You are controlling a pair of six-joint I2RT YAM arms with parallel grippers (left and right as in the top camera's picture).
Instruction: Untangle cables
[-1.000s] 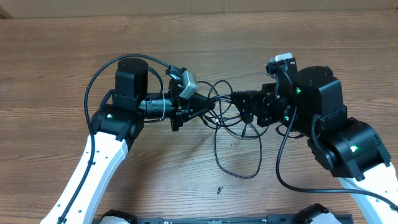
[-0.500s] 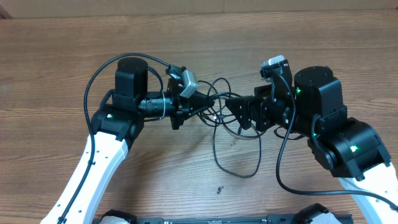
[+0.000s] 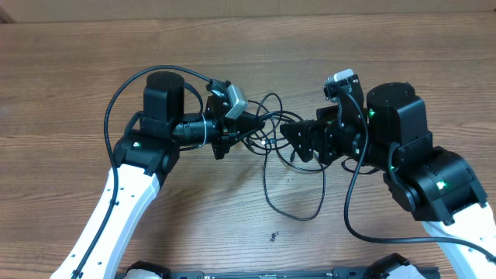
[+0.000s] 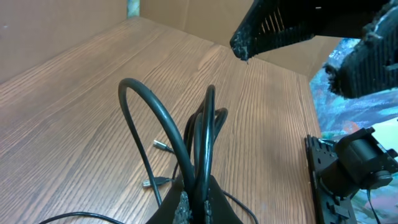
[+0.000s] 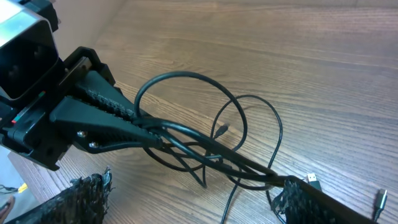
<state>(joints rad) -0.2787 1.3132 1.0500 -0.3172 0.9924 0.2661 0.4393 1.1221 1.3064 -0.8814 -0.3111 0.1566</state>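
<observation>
On the wood table [image 3: 77, 62], the left end effector [image 5: 151, 127] is clamped fully shut on the cables [image 5: 211, 152]. It holds the tangle raised, probably so the loops spread apart and single strands can be picked out. The right end effector [image 3: 291, 143] faces it with jaws spread wide and grips nothing, likely lining up on one strand. The silver plug ends [image 4: 155, 182] lie on the table below.

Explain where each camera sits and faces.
Overhead: above the brown wooden table, looking down at a slant; left arm and right arm show.
Left wrist: on the left arm, facing the right arm; shut left fingers pinch thin black cables.
Right wrist: on the right arm, facing the left; open right fingers frame it.
Both wrist views share the cables.
</observation>
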